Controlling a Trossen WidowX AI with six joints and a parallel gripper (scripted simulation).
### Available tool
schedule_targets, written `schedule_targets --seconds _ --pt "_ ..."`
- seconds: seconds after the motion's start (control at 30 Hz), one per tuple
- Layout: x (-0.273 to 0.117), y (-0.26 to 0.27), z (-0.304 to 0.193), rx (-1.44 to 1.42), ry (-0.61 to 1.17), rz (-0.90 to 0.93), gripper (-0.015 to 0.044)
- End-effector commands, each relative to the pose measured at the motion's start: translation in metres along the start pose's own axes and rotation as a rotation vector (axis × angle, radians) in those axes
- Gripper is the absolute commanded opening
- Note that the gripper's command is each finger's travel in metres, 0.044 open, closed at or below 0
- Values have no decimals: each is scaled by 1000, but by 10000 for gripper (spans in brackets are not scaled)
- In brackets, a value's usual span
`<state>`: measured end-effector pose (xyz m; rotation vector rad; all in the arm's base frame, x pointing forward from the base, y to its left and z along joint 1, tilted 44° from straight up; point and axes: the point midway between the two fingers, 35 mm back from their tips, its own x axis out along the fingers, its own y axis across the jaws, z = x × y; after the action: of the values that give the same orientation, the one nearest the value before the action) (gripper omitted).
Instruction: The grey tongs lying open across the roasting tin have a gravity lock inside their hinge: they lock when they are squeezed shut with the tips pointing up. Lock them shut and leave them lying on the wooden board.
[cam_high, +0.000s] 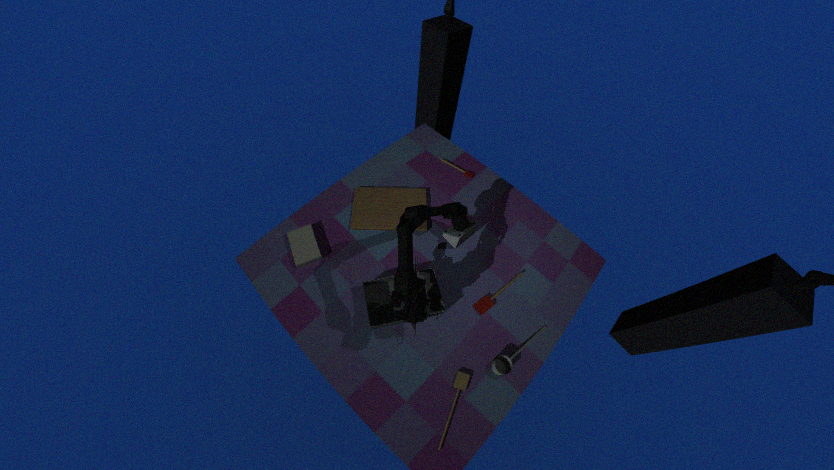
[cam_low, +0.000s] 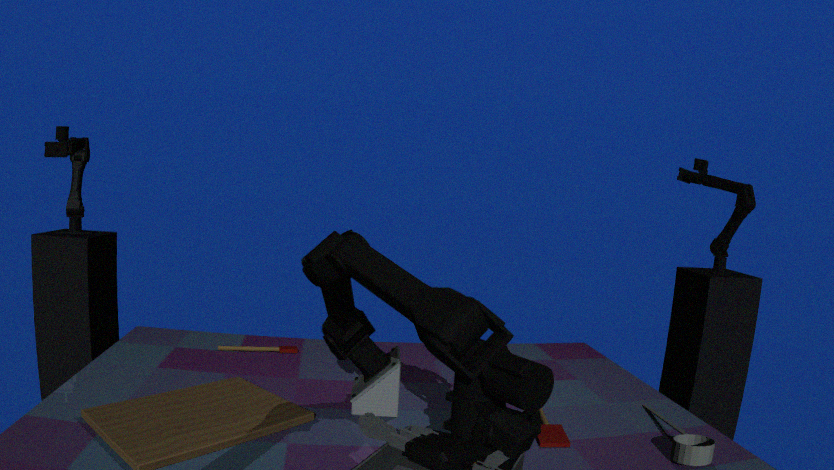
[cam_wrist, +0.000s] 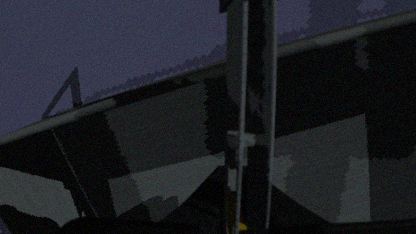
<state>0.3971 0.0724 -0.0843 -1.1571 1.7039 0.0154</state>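
Note:
The scene is very dim. My gripper (cam_low: 376, 366) reaches down at the pale roasting tin (cam_low: 378, 392), which also shows in the overhead view (cam_high: 458, 236). In the wrist view the grey tongs (cam_wrist: 256, 125) show as two thin arms standing close and nearly parallel, squeezed together between my fingers. The gripper is shut on them. The tin's rim (cam_wrist: 165, 82) runs across behind them. The wooden board (cam_low: 195, 417) lies to the left of the tin, apart from it, with nothing on it; it also shows from overhead (cam_high: 388, 207).
A red spatula (cam_high: 494, 294) lies right of the arm's base (cam_high: 402, 297). A small pan (cam_low: 691, 448), a wooden spatula (cam_high: 459, 388), a pale box (cam_high: 306, 244) and a red-tipped stick (cam_low: 256, 349) lie around. Two black pillars (cam_low: 72, 303) (cam_low: 709, 344) stand off the table's corners.

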Motion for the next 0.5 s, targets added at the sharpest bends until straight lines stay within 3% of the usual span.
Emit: schedule_targets --seconds 0.0,0.13,0.33,0.47 --pt "-1 0 1 2 -2 0 -38" --pt "-1 0 1 2 -2 0 -143" --pt "-3 0 1 1 -3 0 -150" --pt "-31 -1 4 -2 -4 1 -150"
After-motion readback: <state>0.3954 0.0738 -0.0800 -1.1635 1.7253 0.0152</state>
